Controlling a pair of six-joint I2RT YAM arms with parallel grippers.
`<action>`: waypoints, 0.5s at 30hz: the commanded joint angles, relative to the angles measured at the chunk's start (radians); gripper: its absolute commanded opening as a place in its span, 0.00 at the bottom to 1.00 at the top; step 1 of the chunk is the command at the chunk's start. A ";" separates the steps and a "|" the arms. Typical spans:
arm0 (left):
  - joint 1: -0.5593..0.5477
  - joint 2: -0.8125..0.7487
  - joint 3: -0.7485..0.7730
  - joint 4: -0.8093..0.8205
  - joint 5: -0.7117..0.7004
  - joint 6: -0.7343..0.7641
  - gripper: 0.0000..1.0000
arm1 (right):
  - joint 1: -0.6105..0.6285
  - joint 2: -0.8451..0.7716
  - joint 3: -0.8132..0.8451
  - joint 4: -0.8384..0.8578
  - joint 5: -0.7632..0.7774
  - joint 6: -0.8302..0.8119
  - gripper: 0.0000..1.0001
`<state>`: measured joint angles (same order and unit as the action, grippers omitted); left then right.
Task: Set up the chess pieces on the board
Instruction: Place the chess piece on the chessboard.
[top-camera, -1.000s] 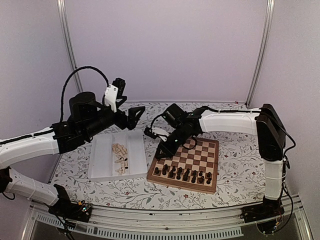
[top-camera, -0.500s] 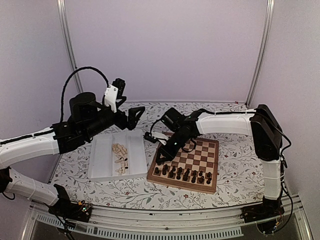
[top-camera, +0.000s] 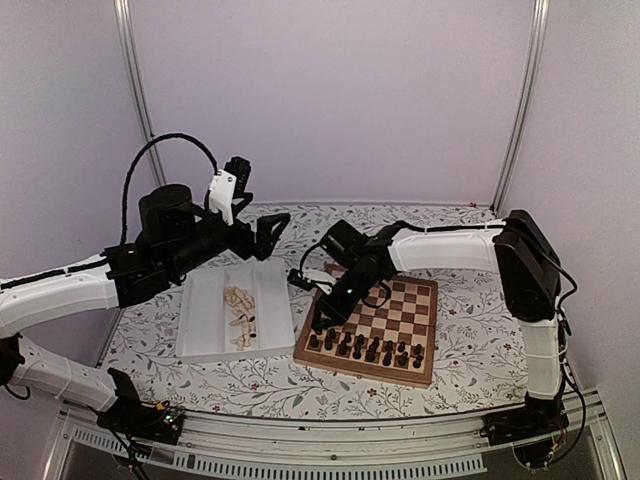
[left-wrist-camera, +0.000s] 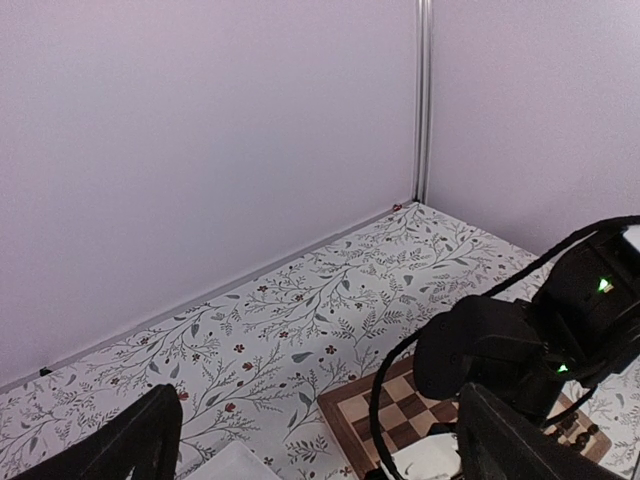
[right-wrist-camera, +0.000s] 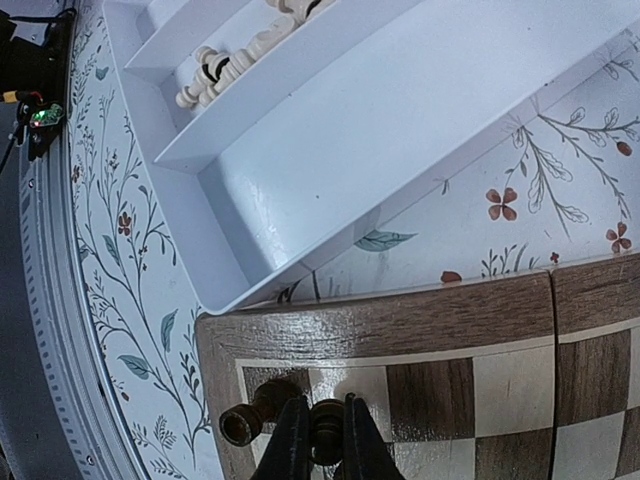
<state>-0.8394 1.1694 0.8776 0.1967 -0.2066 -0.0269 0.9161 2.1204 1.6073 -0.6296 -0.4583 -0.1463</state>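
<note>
Underneath everything, a flower-printed tabletop (top-camera: 470, 300), closed in by pale panels (top-camera: 330, 100). Reaching over it from the near edge, two white-and-black arms (top-camera: 450, 243): the left high above the far end of the tray, the right angled down toward the near-left corner of the board. On the left half, a white three-compartment tray (top-camera: 205, 325), with pale chess pieces (top-camera: 238, 315) heaped in its middle compartment. Just beside the tray on its right, lying flat, the board (top-camera: 408, 300), tan and dark brown squares inside a brown border. Held high, well apart from tray and board alike, the left pincer (top-camera: 276, 230), spread wide with nothing between its fingers (left-wrist-camera: 140, 445); in the gap through the wrist view, only tabletop, a far corner of the board and the dark wrist of the other arm. Low over the board's near-left corner, the right pincer (right-wrist-camera: 325, 410), clamped together on a dark chess piece (right-wrist-camera: 327, 432), pads (right-wrist-camera: 290, 445) hugging it from both sides. Under that piece, the edge row of squares, about one in from the corner; no telling whether resting on the wood or just above it. Just beside it, on the corner square, another dark piece (right-wrist-camera: 250, 418). Along the two near rows of the board, the other dark pieces (top-camera: 370, 350), standing upright.
</note>
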 joint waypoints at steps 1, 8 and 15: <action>0.013 0.008 0.000 0.002 -0.003 0.011 0.97 | 0.008 0.027 0.010 -0.004 -0.006 0.008 0.01; 0.013 0.010 0.001 0.000 -0.002 0.014 0.98 | 0.007 0.033 0.010 -0.003 0.006 0.010 0.04; 0.013 0.012 0.003 0.000 0.002 0.015 0.98 | 0.007 0.028 0.011 -0.006 0.019 0.016 0.14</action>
<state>-0.8394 1.1732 0.8776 0.1967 -0.2066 -0.0257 0.9165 2.1380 1.6073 -0.6289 -0.4541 -0.1406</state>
